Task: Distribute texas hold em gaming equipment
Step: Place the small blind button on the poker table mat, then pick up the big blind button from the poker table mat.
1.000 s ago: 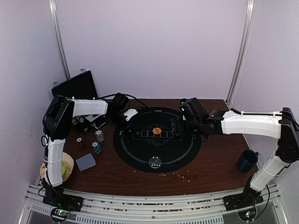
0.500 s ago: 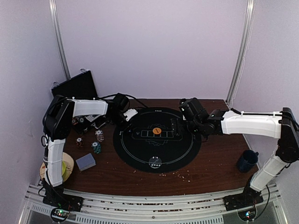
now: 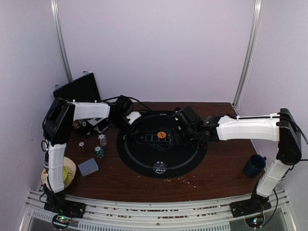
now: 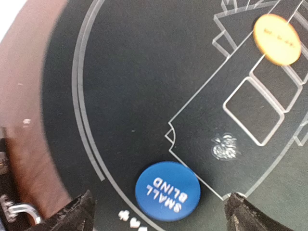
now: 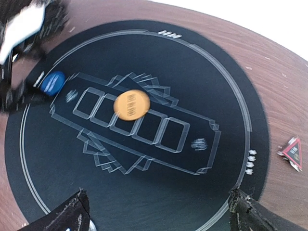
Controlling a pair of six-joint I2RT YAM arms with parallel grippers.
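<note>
Two buttons lie on the black mat [image 4: 144, 72]: the blue SMALL BLIND button [image 4: 167, 191] near its rim, a player's spot I judge, ungripped between the spread jaws of my left gripper [image 4: 161, 214]; the orange button [image 5: 131, 105] sits centre, my right gripper [image 5: 159, 211] open and empty nearby.

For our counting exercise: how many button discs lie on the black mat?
3: orange disc at centre; blue disc by the left rim; whitish disc at the near rim. More may be hidden.

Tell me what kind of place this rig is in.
Probably a lab test cell dressed as a poker table: plain pale walls boxing in a brown wooden table, a round black mat printed with card outlines, and a blue round "SMALL BLIND" button disc lying on it.
</note>
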